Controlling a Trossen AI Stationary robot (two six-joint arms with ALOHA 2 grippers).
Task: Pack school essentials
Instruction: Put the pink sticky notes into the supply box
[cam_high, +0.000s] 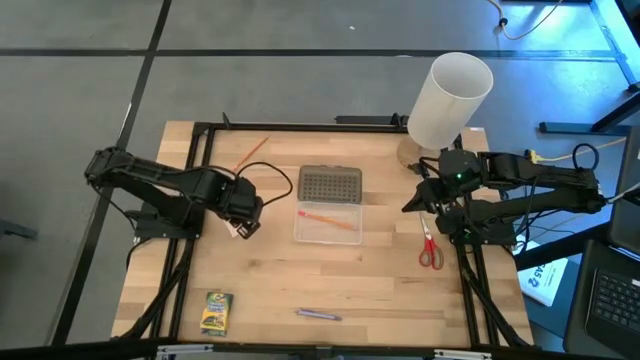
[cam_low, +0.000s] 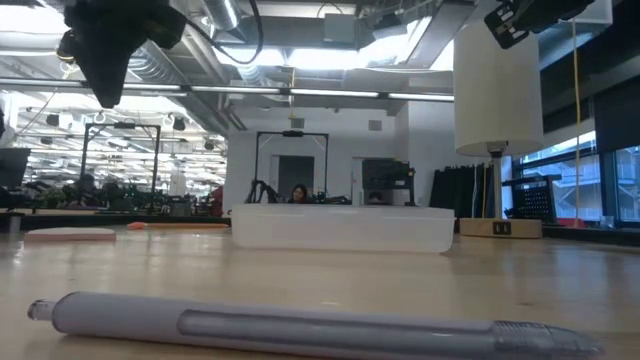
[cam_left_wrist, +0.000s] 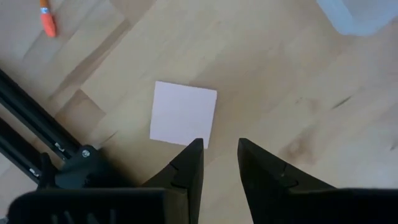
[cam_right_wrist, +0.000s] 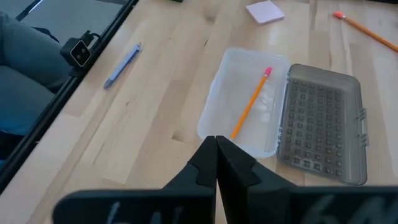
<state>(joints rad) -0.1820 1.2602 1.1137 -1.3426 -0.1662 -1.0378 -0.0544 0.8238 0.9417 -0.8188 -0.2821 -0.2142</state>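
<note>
The pink square sticky-note pad lies flat on the table. My left gripper (cam_left_wrist: 219, 144) hovers open above it, its fingertips just past the pad's near edge; the low view shows this gripper (cam_low: 105, 60) well off the table. One orange pencil (cam_right_wrist: 250, 104) lies inside the clear case (cam_high: 328, 222), and the other (cam_high: 250, 153) lies on the table near the far left. Red-handled scissors (cam_high: 430, 245), the crayon box (cam_high: 216, 312) and the purple pen (cam_high: 318, 315) rest flat on the table. My right gripper (cam_right_wrist: 216, 146) is shut and raised, to the right of the case.
The case's grey dimpled lid (cam_high: 329, 183) lies open on the far side of the tray. A tall white cylinder (cam_high: 450, 98) stands at the far right corner. Black frame rails (cam_high: 200, 140) run along the table's edges. Bare wood lies between the case and the near-edge items.
</note>
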